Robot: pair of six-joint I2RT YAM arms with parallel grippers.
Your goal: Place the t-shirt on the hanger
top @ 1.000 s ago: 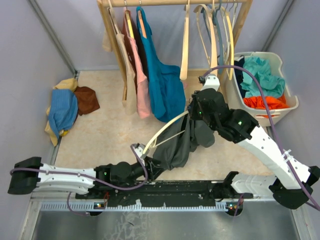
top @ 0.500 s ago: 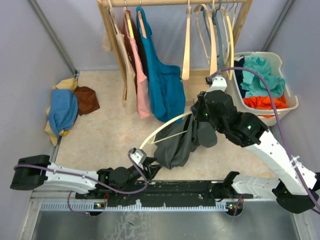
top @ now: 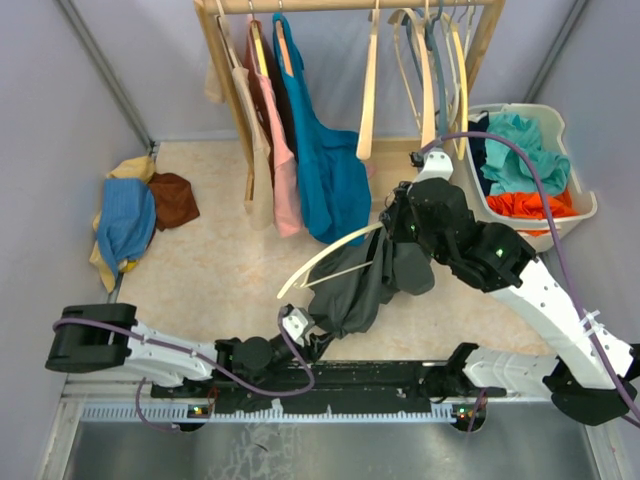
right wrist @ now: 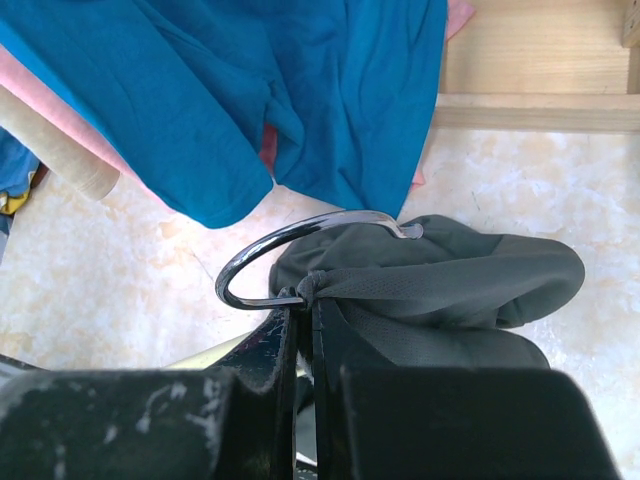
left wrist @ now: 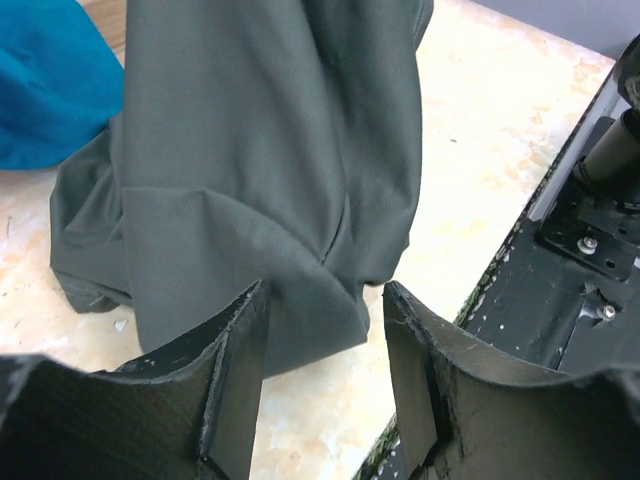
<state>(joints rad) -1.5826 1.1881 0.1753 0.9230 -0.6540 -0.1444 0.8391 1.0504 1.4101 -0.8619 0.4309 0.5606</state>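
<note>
- The right gripper (right wrist: pixel 303 312) is clenched at the base of the hook (right wrist: pixel 330 215), its two fingers pressed together where the silver metal meets a gathered knot of dark fabric.
- The hanger (top: pixel 318 258) is held aloft in front of the clothes rack (top: pixel 350 5), tilted, with its pale wooden arm sweeping down and to the left, bare of cloth.
- The t-shirt (top: pixel 355 295) hangs bunched from the hanger's upper end, just beside the right gripper. It falls in a loose charcoal bundle over the beige floor (top: pixel 220 260) and is not spread across the hanger's shoulders.
- The left gripper (left wrist: pixel 325 295) sits low near the arms' base rail with its jaws partly open. The shirt's lowest fold dips between the two fingertips, but the wrist view does not settle whether either fingertip touches the cloth.
- Behind the hanger, a teal-blue shirt (top: pixel 330 180) hangs from the rack, and its hem shows close above the hook in the right wrist view.
- A white laundry basket (top: pixel 590 205) full of clothes stands at the right, well apart from the t-shirt.
</note>
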